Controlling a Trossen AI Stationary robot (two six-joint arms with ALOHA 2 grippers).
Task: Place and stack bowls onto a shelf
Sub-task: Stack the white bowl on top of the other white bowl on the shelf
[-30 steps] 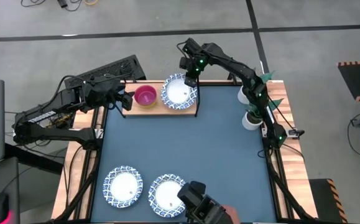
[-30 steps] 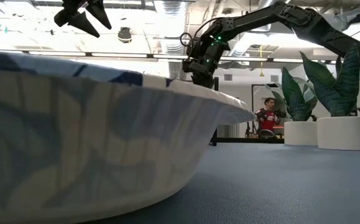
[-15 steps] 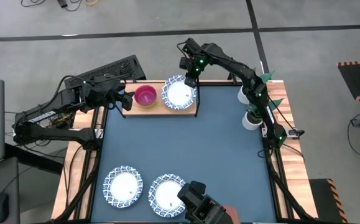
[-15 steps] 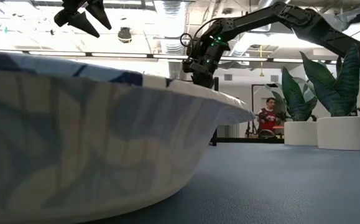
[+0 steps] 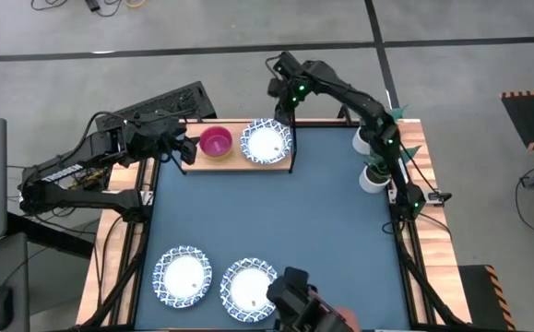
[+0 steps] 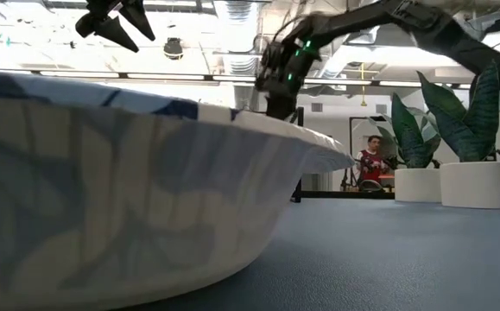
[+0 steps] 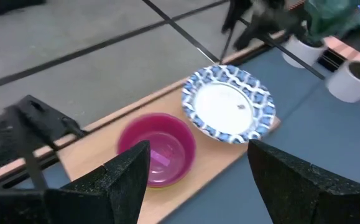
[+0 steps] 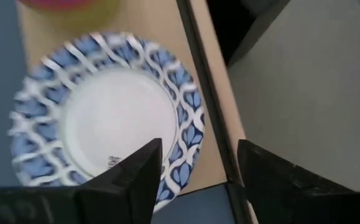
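The right pincer (image 5: 287,97) hangs above the far end of the shelf (image 5: 234,159), its fingers (image 8: 136,180) spread apart with nothing between them. Just below it a white bowl with a blue patterned rim (image 5: 266,141) sits on the shelf's wooden board, free of the fingers. Right beside that bowl, on the side away from the right pincer, is a magenta bowl (image 5: 215,142) nested in a yellow-green one, also on the board.

The left pincer (image 5: 185,148) waits by the other end of the shelf, close to the magenta bowl, its fingers (image 7: 127,171) wide apart and empty.

Well away from both pincers, at the near edge of the blue worktop (image 5: 276,212), two more blue-rimmed white bowls (image 5: 182,275) (image 5: 248,286) stand side by side. One of them fills most of the low view.

A white plant pot (image 5: 373,177) with a green plant stands at the worktop's edge beneath the right arm. In the room beyond, a person (image 6: 371,160) in red is visible far off.
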